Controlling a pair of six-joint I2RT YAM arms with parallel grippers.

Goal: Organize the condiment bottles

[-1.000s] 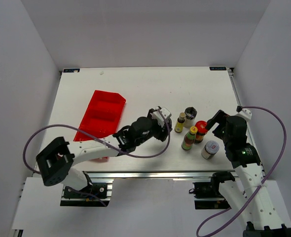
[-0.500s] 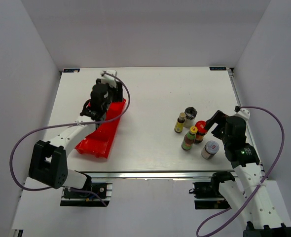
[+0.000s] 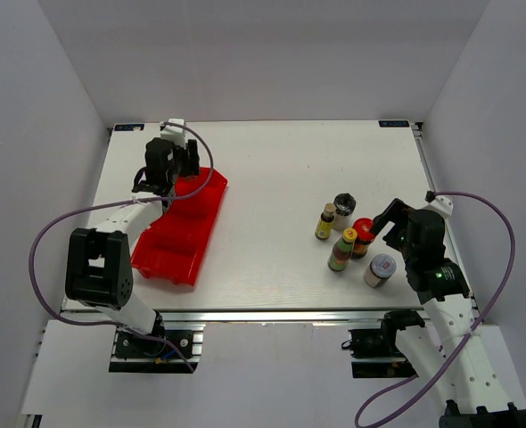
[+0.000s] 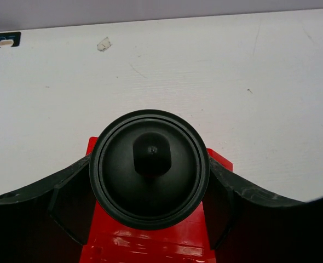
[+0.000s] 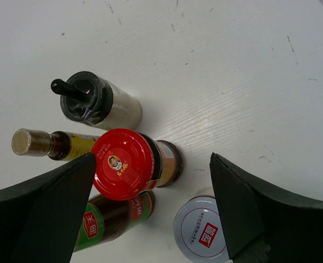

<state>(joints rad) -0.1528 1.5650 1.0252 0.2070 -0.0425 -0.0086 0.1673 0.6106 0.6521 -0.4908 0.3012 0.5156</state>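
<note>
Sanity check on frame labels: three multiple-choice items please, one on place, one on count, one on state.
1. Where is the left gripper?
A. at the near edge
B. over the tray's far end
C. far right

2. How many bottles stand on the table?
A. three
B. seven
C. five

3. The right gripper is:
A. open
B. shut on a jar
C. shut on the tray

Answers:
1 B: the top view shows it at the tray's far end, holding a black-capped bottle.
2 C: five stand grouped on the right.
3 A: its jaws spread wide above the group, touching nothing.
</note>
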